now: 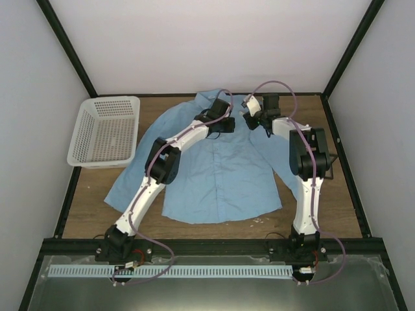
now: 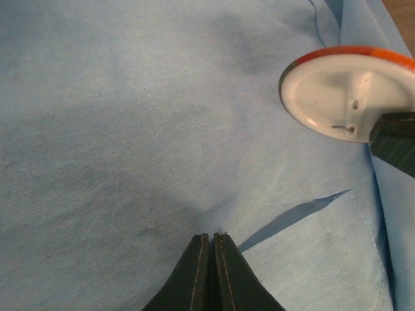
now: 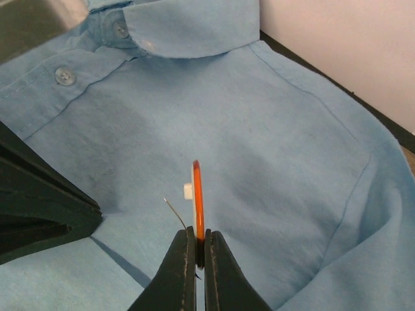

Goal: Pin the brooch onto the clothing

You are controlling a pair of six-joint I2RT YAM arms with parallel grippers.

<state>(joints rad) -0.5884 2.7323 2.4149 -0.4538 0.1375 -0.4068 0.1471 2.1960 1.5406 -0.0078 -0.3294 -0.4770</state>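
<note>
The clothing (image 1: pixel 220 162), a light blue shirt, lies flat on the table with its collar (image 3: pixel 188 26) at the far side. My right gripper (image 3: pixel 196 233) is shut on the brooch (image 3: pixel 197 194). The orange-rimmed disc stands edge-on just above the shirt's chest, its thin pin wire pointing left. From the left wrist the brooch (image 2: pixel 337 91) shows its white back and pin post. My left gripper (image 2: pixel 212 236) has its jaws together on a small pucker of shirt fabric, close to the left of the brooch. Both grippers meet near the collar (image 1: pixel 237 103).
A white mesh basket (image 1: pixel 107 129) stands on the table at the back left. A small black frame (image 1: pixel 332 162) sits by the right arm. White walls and black posts close in the table. Shirt buttons (image 3: pixel 65 76) run below the collar.
</note>
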